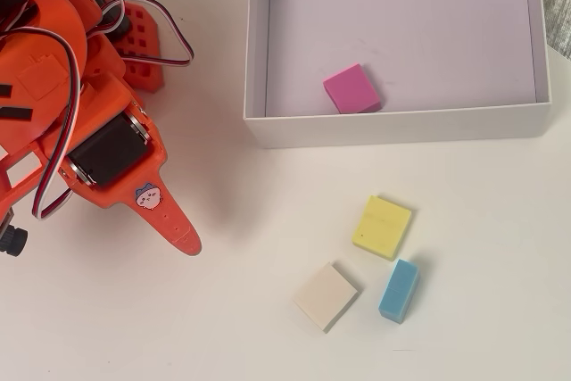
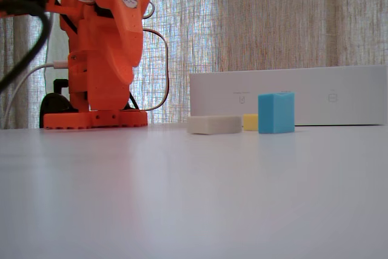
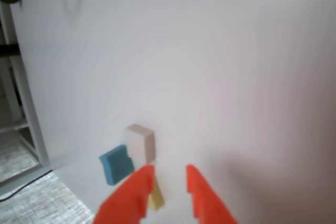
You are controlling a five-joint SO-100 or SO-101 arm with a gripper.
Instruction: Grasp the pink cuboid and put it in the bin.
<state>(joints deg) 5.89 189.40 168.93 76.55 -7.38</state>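
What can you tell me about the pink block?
The pink cuboid is a small, flat, matte magenta block. It lies flat, slightly turned, on the pale lilac floor inside the bin, close to the wall nearest the other blocks. Nothing holds it. Only the overhead view shows it; in the fixed view the bin's wall hides it.

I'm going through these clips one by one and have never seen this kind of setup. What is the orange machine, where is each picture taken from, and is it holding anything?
The orange machine is a small robot arm on a white table. One picture looks straight down, one is taken low from the table's edge, and one rides on the arm behind its claw. The claw's two orange fingers stand slightly apart with nothing between them. A pink block lies inside the white box, near its front wall. Outside the box are three blocks on the table: yellow, cream and blue. The blue one stands on its edge.
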